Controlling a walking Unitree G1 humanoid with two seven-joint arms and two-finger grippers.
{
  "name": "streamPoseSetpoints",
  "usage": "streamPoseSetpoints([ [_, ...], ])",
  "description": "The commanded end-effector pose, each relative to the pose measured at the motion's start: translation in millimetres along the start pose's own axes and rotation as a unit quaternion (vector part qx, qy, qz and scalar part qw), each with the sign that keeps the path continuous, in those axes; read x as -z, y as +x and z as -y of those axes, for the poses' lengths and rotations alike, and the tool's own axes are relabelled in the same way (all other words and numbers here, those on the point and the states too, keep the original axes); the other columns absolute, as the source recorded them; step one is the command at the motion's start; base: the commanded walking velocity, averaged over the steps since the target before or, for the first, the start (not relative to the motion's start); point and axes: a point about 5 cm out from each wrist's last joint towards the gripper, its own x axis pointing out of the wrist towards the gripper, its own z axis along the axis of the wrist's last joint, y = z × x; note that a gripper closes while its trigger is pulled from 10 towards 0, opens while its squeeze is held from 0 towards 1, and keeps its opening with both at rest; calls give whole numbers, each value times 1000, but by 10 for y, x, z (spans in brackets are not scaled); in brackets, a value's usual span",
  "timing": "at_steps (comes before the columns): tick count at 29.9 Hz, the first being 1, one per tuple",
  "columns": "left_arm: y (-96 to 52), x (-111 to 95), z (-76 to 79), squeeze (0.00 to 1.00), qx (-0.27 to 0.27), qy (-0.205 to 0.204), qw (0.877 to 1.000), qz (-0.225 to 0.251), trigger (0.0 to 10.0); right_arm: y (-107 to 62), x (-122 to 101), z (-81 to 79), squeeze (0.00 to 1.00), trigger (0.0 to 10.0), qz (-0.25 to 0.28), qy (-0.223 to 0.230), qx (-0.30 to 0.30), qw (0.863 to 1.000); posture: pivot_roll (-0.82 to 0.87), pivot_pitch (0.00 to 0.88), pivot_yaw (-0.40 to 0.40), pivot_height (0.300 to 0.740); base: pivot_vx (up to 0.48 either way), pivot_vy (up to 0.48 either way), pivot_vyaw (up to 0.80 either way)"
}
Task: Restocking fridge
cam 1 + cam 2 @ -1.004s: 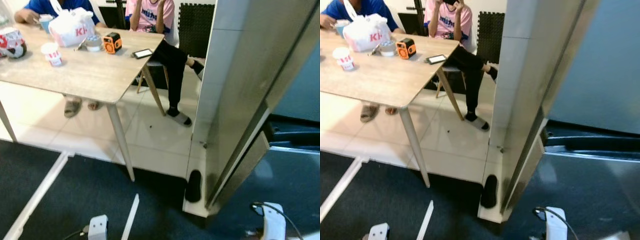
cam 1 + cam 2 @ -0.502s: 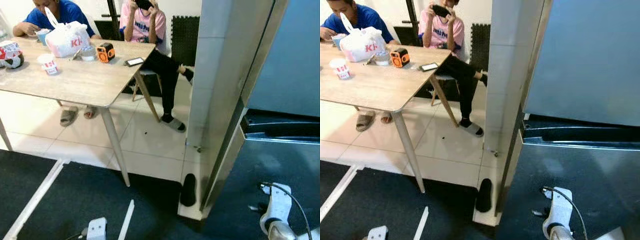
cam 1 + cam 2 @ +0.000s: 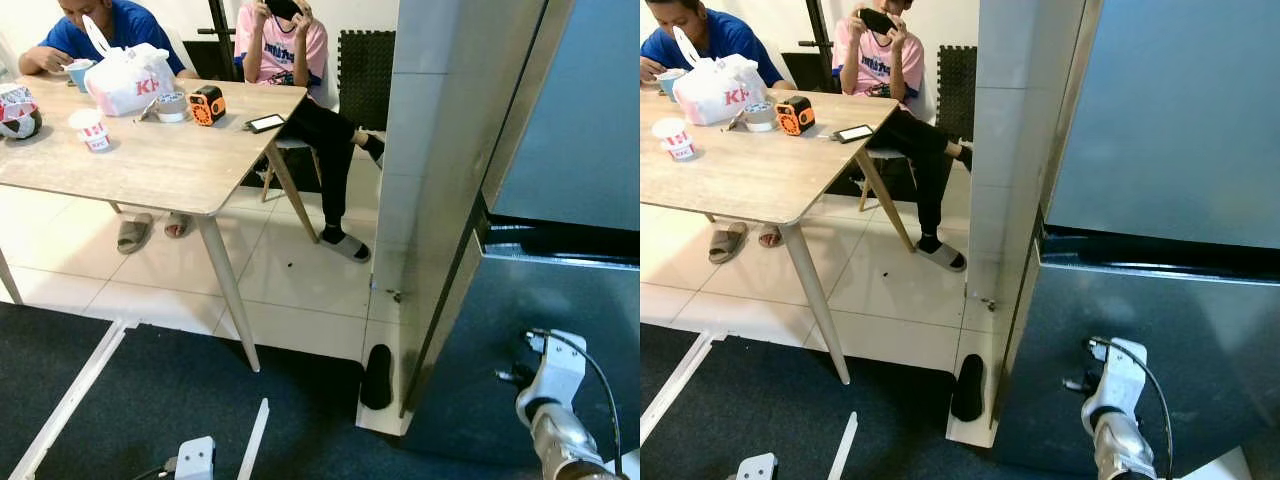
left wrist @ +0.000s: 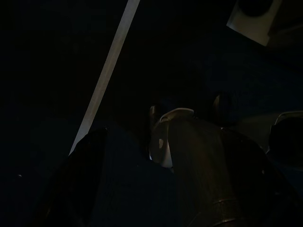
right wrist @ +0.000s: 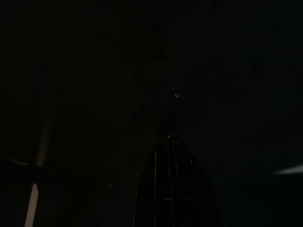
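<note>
The fridge stands at the right, with a grey-blue upper door (image 3: 1180,120) and a darker lower door (image 3: 1140,310); both are closed, with a dark gap between them. My right arm (image 3: 1115,400) is raised in front of the lower door. In the dark right wrist view my right gripper (image 5: 169,142) shows its fingers pressed together, shut. My left arm (image 3: 195,455) hangs low over the carpet. In the left wrist view my left gripper (image 4: 180,118) is shut on a dark rounded bottle with a pale top.
A tiled white pillar (image 3: 430,150) borders the fridge on the left, with a black slipper (image 3: 377,376) at its foot. A wooden table (image 3: 150,170) with cups and a bag stands at the left, with two people seated behind it. A white strip (image 3: 255,440) lies on the dark carpet.
The camera has swung right and now faces the fridge more squarely. My right arm has risen in front of the lower door. The left arm still hangs low.
</note>
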Motion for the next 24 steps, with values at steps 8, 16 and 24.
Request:
streamPoseSetpoints([
  [8, -7, 19, -12, 0, -2, 1, 1000, -2, 10000, 43, -241, -37, 0, 10000, 48, 13, -10, 999, -28, 0, 6, 740, 0, 0, 0],
  [16, -5, 27, 0, 0, -1, 1, 1000, -3, 10000, -20, 97, -27, 0, 10000, -20, -23, -21, 999, -32, 0, 6, 740, 0, 0, 0],
  [24, 2, 20, 19, 0, -2, 4, 1000, -2, 10000, -248, 725, 97, 0, 10000, -130, -57, -16, 990, -32, 0, 2, 740, 0, 0, 0],
])
